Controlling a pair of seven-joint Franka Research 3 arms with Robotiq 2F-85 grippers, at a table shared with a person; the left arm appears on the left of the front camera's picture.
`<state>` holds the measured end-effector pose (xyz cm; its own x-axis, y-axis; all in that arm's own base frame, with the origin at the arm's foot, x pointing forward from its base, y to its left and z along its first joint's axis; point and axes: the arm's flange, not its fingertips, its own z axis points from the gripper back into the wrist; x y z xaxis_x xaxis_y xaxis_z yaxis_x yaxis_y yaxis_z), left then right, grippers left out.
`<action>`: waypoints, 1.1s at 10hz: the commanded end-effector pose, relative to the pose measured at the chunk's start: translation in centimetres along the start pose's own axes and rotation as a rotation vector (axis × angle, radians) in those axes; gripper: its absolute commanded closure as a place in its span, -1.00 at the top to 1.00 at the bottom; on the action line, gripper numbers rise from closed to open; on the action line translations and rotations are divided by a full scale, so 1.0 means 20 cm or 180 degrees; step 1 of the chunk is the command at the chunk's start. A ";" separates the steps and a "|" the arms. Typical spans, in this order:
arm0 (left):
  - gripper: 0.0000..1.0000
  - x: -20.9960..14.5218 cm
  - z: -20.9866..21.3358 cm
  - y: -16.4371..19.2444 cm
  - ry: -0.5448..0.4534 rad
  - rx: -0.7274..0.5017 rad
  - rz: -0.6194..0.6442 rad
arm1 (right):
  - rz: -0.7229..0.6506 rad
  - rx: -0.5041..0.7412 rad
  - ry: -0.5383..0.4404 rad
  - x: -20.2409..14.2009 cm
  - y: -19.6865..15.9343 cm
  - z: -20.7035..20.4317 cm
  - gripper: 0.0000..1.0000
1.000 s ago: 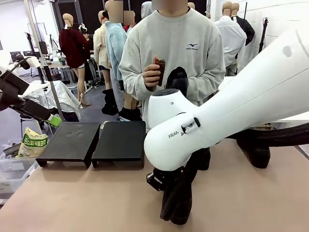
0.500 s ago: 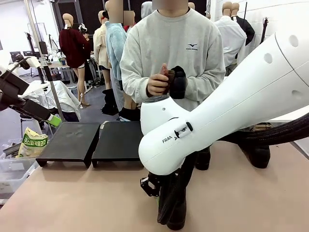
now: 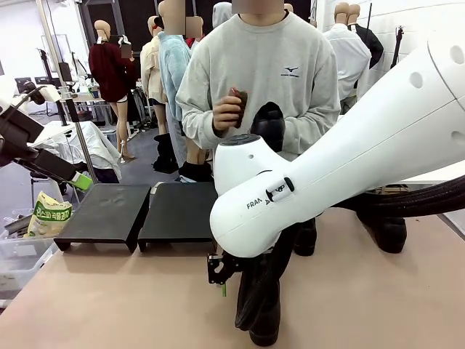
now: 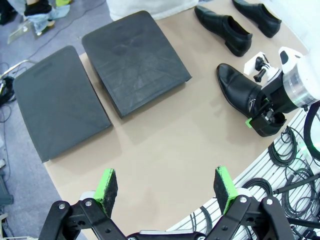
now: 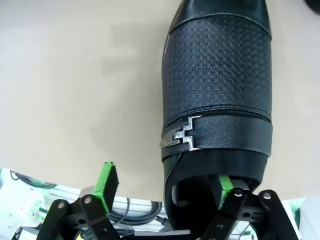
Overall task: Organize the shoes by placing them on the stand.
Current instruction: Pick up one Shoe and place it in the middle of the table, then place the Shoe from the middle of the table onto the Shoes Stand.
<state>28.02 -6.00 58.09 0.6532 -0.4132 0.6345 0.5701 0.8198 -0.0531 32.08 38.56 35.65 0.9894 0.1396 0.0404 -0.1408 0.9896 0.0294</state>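
Observation:
A black leather shoe (image 5: 217, 75) with a metal buckle rests on the tan table, heel end toward my right gripper (image 5: 165, 185). That gripper is open: one green pad (image 5: 225, 184) is inside the shoe's opening, the other (image 5: 106, 181) is outside, well off its side. The same shoe (image 3: 260, 309) lies near the front edge under my right arm. Two more black shoes (image 4: 225, 30) (image 4: 260, 15) lie at the far right. The person holds another shoe (image 3: 270, 122) at chest height. The stand (image 3: 109, 211), two flat black platforms, is bare. My left gripper (image 4: 165, 185) hangs open above the table.
Cables (image 4: 295, 165) hang past the table's near edge. A snack bag (image 3: 49, 216) sits in a bin at the far left, beyond the stand. The table (image 4: 165, 140) between the stand and the near shoe is bare.
My right gripper has opened from shut, letting go of the shoe's wall. The arm and shoe shifted slightly left and nearer the front edge. The person's hands moved around their shoe.

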 end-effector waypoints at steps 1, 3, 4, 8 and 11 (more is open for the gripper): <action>1.00 -0.01 0.00 0.02 0.0023 0.0002 -0.0020 | 0.0072 0.0145 -0.0001 -0.04 -0.03 0.00 1.00; 1.00 -0.01 0.00 0.02 0.0023 0.0002 -0.0020 | 0.0069 0.0155 -0.0025 -0.06 -0.04 0.02 1.00; 1.00 -0.01 0.00 0.02 0.0023 0.0002 -0.0020 | 0.0093 0.0137 -0.0005 -0.05 -0.04 0.03 1.00; 1.00 -0.01 0.00 0.02 0.0023 0.0002 -0.0020 | 0.0055 0.0076 -0.0011 -0.03 -0.01 0.03 1.00; 1.00 -0.01 0.00 0.02 0.0023 0.0002 -0.0020 | 0.0055 0.0076 -0.0011 -0.03 -0.01 0.03 1.00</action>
<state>28.02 -6.00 58.09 0.6532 -0.4132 0.6345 0.5701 0.8198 -0.0531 31.46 38.17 36.25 0.9851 0.1662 0.0452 -0.1686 0.9841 0.0563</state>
